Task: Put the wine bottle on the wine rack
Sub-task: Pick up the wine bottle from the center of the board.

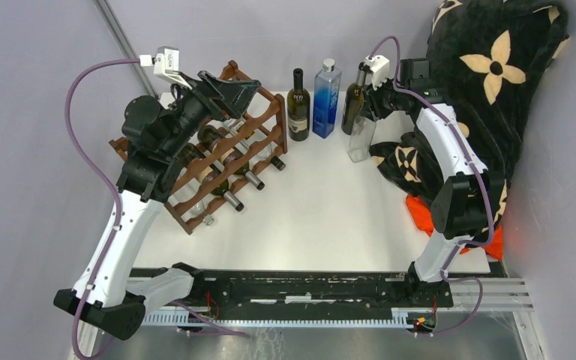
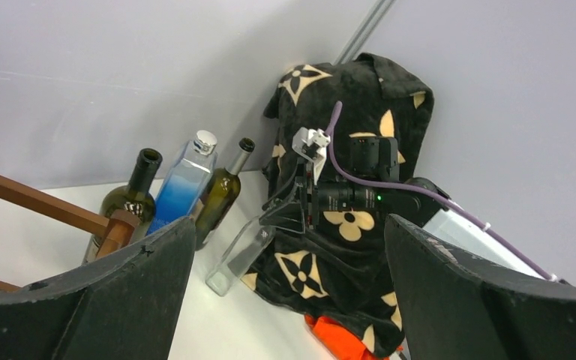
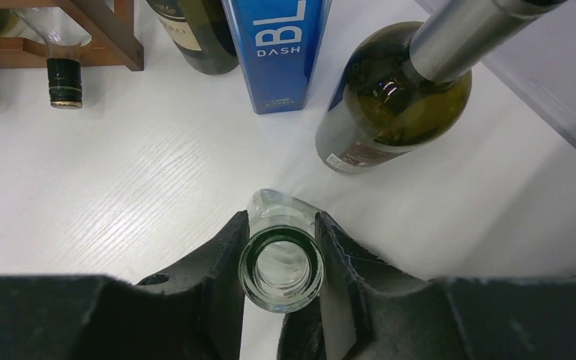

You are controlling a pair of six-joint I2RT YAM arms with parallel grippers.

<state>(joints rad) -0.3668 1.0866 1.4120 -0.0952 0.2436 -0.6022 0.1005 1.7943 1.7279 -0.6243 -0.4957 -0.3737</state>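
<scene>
item: wine bottle (image 1: pixel 361 139), clear glass, uncapped, upright on the white table (image 1: pixel 322 202) at its far right, just beside the blanket (image 1: pixel 495 67) and well apart from the wine rack (image 1: pixel 225 161).
right claw (image 3: pixel 281 225): clamped on the wine bottle's neck from above, one finger on each side of the open mouth.
left claw (image 1: pixel 232 94): fingers wide apart, holding nothing, hovering over the wine rack's far end.
wine rack: reddish-brown wood, far left of the table, several bottles lying in it.
row at the back wall, upright: dark green bottle (image 1: pixel 298 105), blue bottle (image 1: pixel 327 97), olive bottle (image 1: pixel 353 105), the last nearest the wine bottle.
orange cloth (image 1: pixel 420 210): under the blanket's edge.
</scene>
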